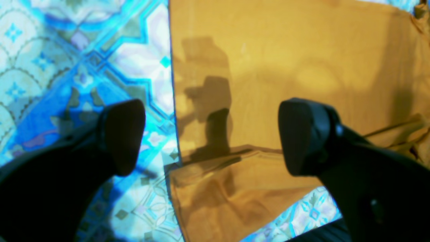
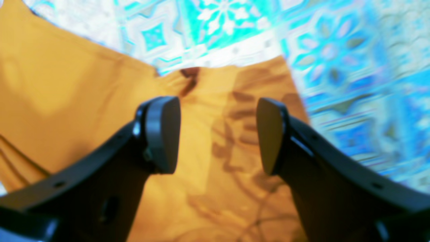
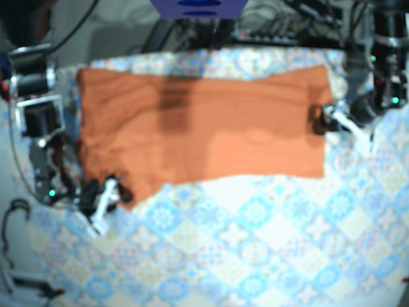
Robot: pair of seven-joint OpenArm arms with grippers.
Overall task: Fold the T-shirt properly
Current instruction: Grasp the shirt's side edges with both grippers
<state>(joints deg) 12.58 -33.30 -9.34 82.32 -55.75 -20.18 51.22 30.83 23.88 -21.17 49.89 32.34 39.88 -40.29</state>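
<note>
The flat orange cotton T-shirt (image 3: 204,128) lies across the far side of my blue tile-patterned worktop (image 3: 255,243), and I hold the left end effector (image 1: 211,134) and right end effector (image 2: 218,134) open and empty over its opposite ends, presumably to pinch both for a fold

The orange T-shirt (image 3: 204,128) is laid flat as a wide band across the far half of the patterned tablecloth (image 3: 255,243). It is mostly smooth (wrinkles are seen toward the base view's left end).
</note>
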